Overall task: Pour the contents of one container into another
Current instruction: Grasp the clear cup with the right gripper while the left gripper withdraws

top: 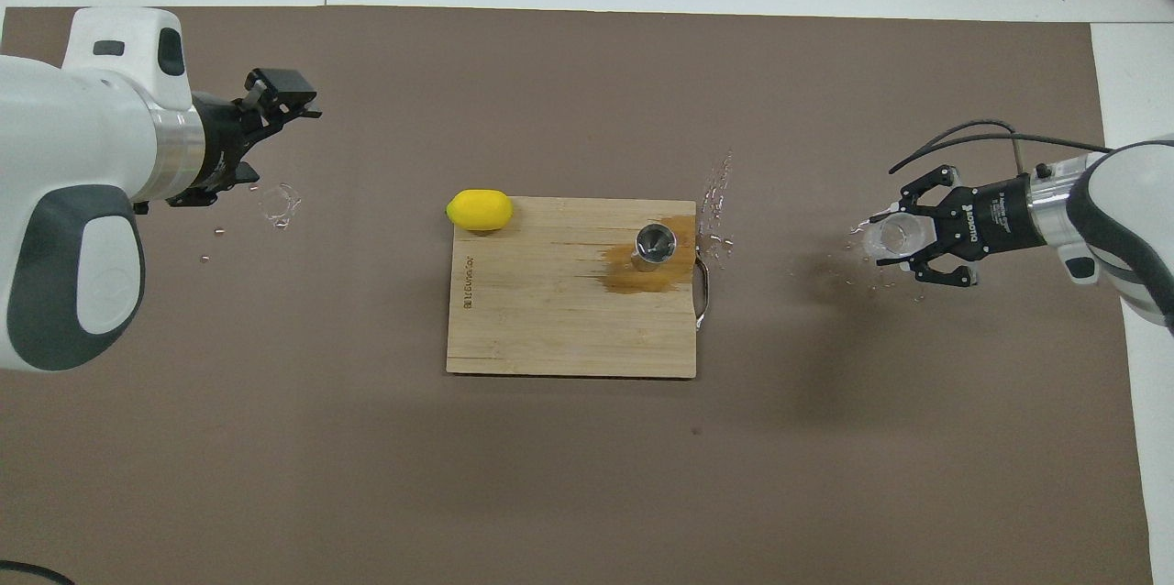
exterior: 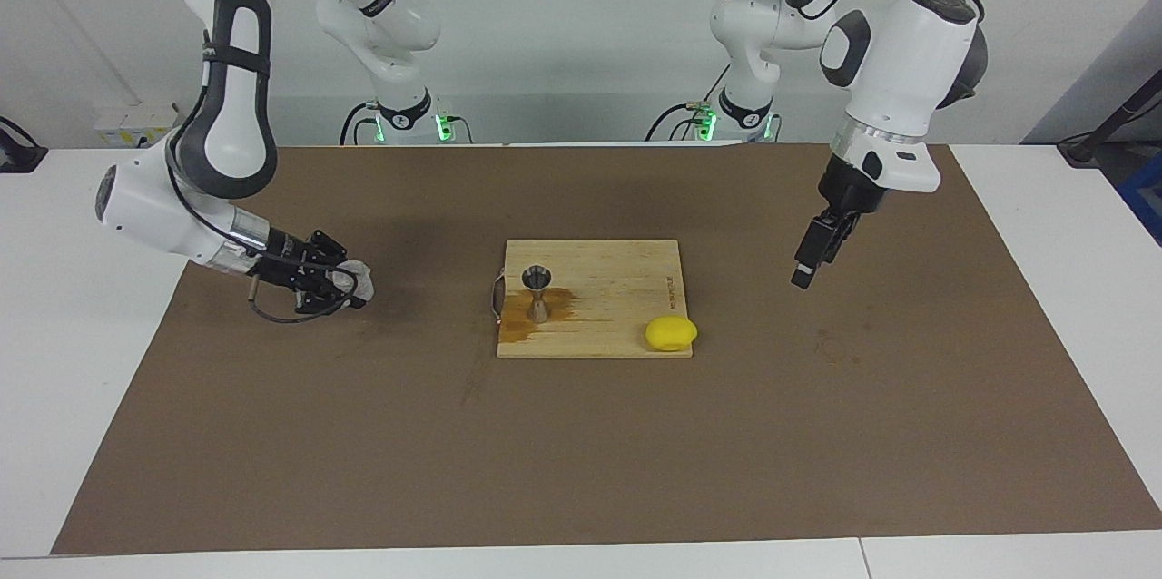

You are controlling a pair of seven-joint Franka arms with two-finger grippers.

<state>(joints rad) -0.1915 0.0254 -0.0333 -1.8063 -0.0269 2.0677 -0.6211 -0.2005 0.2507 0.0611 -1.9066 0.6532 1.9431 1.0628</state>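
1. On the wooden cutting board at the middle of the brown mat stands the steel jigger, upright, near the board's edge toward the right arm's end of the table.
2. A dark wet stain spreads on the board around the jigger's foot.
3. A yellow lemon lies at the board's corner toward the left arm's end, at the edge farther from the robots, partly overhanging the mat.
4. A metal handle sticks out from the board's edge beside the jigger.
5. The right gripper is low over the mat, well apart from the board toward the right arm's end, its fingers clamped on the clear cup.
6. The cup lies tipped on its side in that grip; in the overhead view its mouth faces toward the board.
7. Drops of liquid glint on the mat just beside the board and more lie under the right gripper.
8. The left gripper hangs raised over bare mat toward the left arm's end, pointing down, jaws spread apart and holding nothing.
9. A small wet patch sits on the mat near the left gripper in the overhead view.
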